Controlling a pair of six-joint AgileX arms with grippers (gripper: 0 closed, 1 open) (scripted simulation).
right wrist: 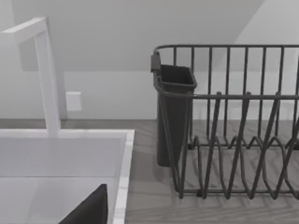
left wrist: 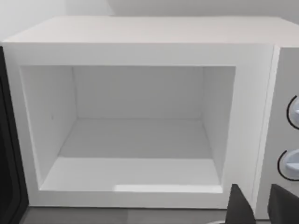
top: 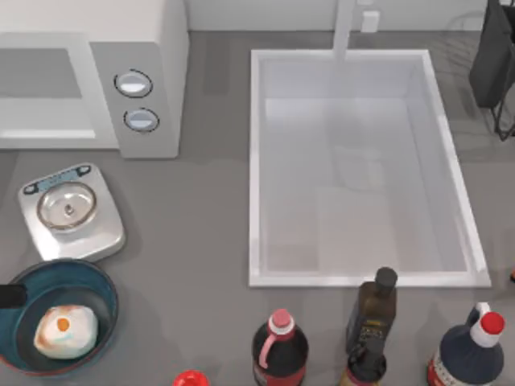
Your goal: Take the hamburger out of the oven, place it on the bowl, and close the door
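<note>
The hamburger [top: 64, 330], a pale lump with an orange patch, lies inside the blue bowl [top: 103, 283] at the front left of the table. The white oven [top: 153, 48] stands at the back left. Its cavity [left wrist: 135, 135] is open and holds nothing. A dark strip at the cavity's side is the door [left wrist: 7, 154], swung open. My left gripper [left wrist: 259, 207] hovers open in front of the oven, below its two knobs [left wrist: 293, 140], with nothing between its fingers. A dark part of the left arm [top: 8, 296] shows at the bowl's left rim. One dark finger [right wrist: 88, 210] of my right gripper hangs over the sink's corner.
A silver scale [top: 71, 211] sits between the oven and the bowl. A large white sink [top: 256, 161] with a faucet [top: 344, 28] fills the middle. Four bottles [top: 279, 350] [top: 372, 318] [top: 471, 350] and a red cap [top: 191, 378] line the front edge. A dark dish rack [right wrist: 233, 140] stands at the back right.
</note>
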